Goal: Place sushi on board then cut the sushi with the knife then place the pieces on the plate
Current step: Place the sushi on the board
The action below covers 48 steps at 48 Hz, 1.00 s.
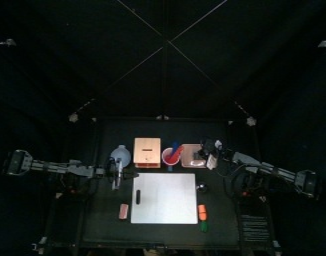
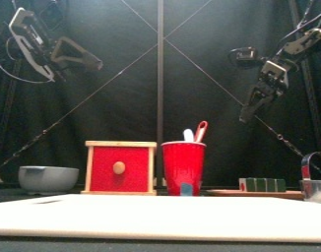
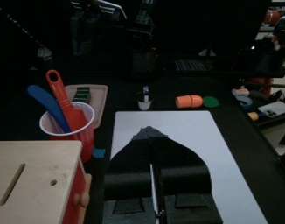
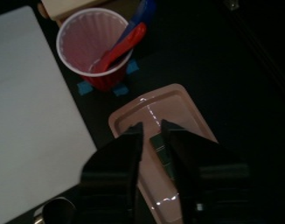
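The dark green sushi roll (image 2: 265, 184) lies on the pink tray (image 2: 224, 192) at the back right, right of the red cup (image 2: 184, 167). The cup holds a blue and a red toy knife (image 3: 54, 98). The white board (image 1: 166, 198) lies bare at the table's front middle. My right gripper (image 2: 269, 91) hangs high over the tray (image 4: 180, 103), jaws open and holding nothing. My left gripper (image 2: 32, 44) is raised at the left near the wooden box (image 1: 148, 152), shut and holding nothing. From the right wrist the sushi is visible.
The wooden box with its red drawer front (image 2: 121, 167) stands left of the cup. A blue-grey bowl (image 2: 49, 178) sits further left. A metal cutter (image 2: 316, 177) stands at the far right. An orange and green toy food (image 3: 194, 101) lies right of the board, another orange toy (image 1: 123, 209) left of it.
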### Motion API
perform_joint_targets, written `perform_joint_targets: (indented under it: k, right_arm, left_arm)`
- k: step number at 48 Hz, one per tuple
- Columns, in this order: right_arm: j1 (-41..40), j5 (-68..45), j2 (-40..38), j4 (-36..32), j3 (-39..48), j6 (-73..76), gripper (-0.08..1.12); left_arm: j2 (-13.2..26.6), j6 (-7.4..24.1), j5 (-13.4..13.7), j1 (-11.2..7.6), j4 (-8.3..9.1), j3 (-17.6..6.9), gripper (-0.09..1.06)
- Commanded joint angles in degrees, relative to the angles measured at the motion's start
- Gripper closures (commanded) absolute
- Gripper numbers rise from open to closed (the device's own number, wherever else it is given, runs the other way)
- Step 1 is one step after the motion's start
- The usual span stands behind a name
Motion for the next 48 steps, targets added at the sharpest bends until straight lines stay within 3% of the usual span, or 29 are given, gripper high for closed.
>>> perform_joint_targets:
  k: [1, 12, 28, 36, 48]
  right_arm:
    - [-0.18, 2.9, 1.85, -3.25, -1.93, -0.18, 0.2]
    - [-1.67, 5.01, 5.19, -3.25, -1.67, -7.38, 0.2]
    - [-12.04, 4.13, 10.99, 15.73, -1.49, -31.11, 0.19]
    - [-16.96, 4.92, 15.21, 24.26, -2.11, -39.81, 0.16]
    - [-17.49, 4.66, 21.09, 25.05, -3.6, -43.42, 0.06]
  left_arm:
    - [0.09, 0.09, -0.53, 0.09, 0.0, -1.23, 0.99]
    - [0.09, 0.0, -0.53, 0.18, 0.0, -1.05, 0.99]
    - [0.09, -0.09, -0.53, 0.26, -0.09, -1.23, 0.99]
    - [0.09, -0.09, -0.44, 0.18, -1.41, -1.23, 0.99]
    - [0.09, 0.0, -0.53, 0.35, -3.69, -0.97, 0.99]
